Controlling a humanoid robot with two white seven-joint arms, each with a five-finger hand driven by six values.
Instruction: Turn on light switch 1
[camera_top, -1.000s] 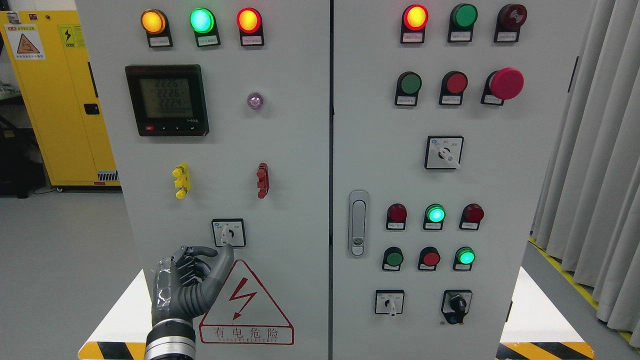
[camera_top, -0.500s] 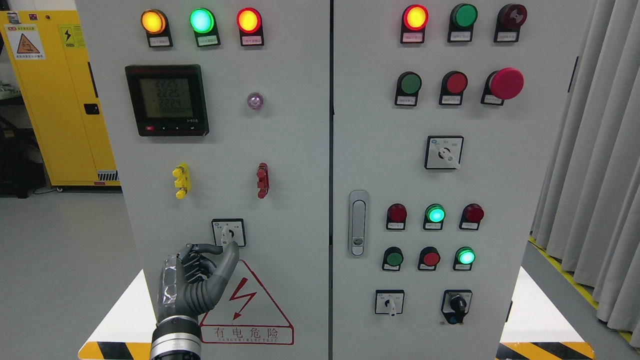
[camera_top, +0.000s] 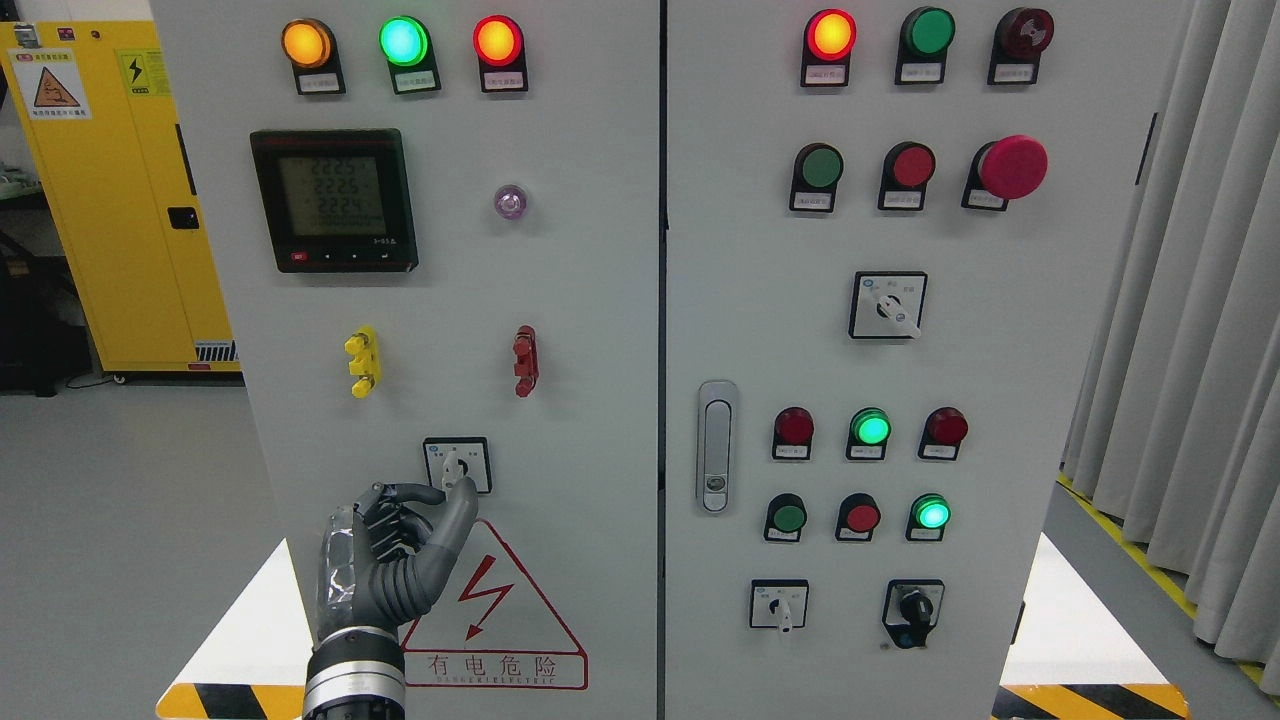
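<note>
Light switch 1 is a small rotary selector in a black-framed square plate, low on the left cabinet door, its white knob pointing down. My left hand, dark grey, rises from the bottom edge left of the middle and sits just under the switch. Its thumb tip reaches the plate's lower edge, right of the knob's tip. The index fingertip lies a little to the left, and the other fingers are curled back. Nothing is pinched between them. My right arm is out of view.
A red lightning warning triangle is right of the wrist. Yellow and red handles and a meter display sit above. The right door holds lamps, buttons, a latch and more selectors. A yellow cabinet stands at the left.
My left hand has moved only slightly to the right, the thumb tip staying at the switch plate's lower edge. In the last half second it hardly moved.
</note>
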